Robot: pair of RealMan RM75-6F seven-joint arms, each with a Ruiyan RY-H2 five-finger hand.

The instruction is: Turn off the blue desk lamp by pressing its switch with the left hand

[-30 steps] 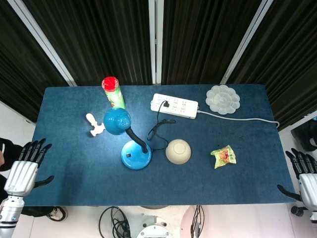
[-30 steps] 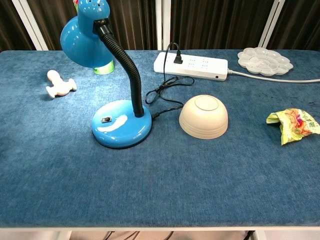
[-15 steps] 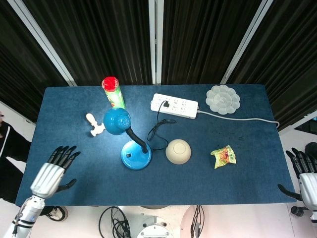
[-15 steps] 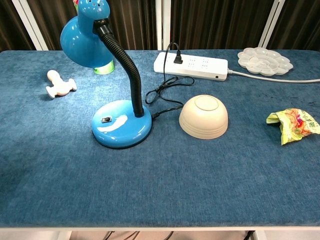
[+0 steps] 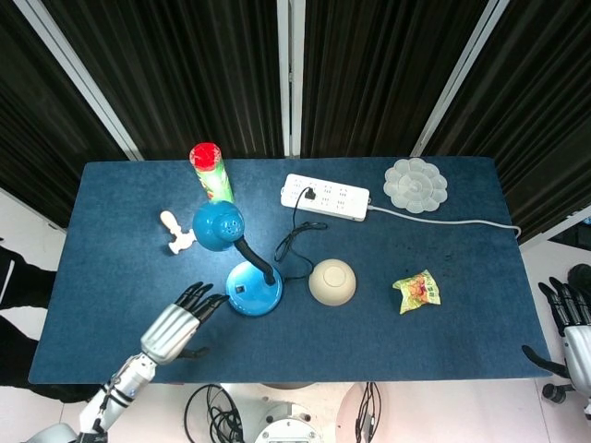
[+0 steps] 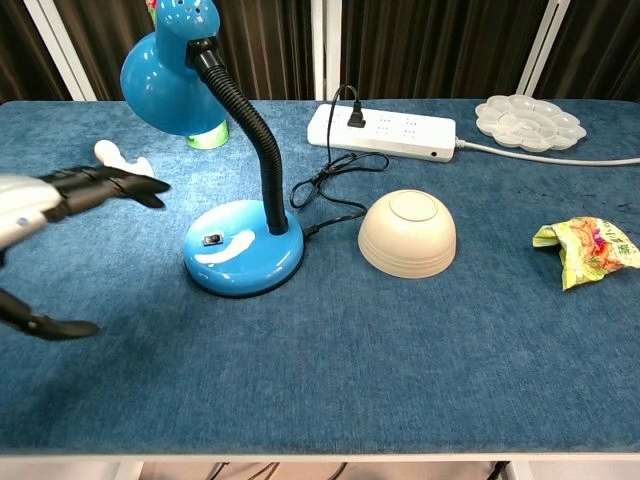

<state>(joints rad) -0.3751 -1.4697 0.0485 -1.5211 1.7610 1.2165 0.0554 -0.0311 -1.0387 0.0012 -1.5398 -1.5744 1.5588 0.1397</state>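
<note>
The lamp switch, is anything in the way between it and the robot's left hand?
Nothing visible is in the way. The left hand is open, just left of the lamp's base, and only bare blue table lies between its fingertips and the switch. The bowl and the cord are on the base's other side.

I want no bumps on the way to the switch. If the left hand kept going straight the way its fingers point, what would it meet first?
Most likely the lamp base: the left hand points at its near-left edge, nothing between. Height is unclear; it might pass above.
</note>
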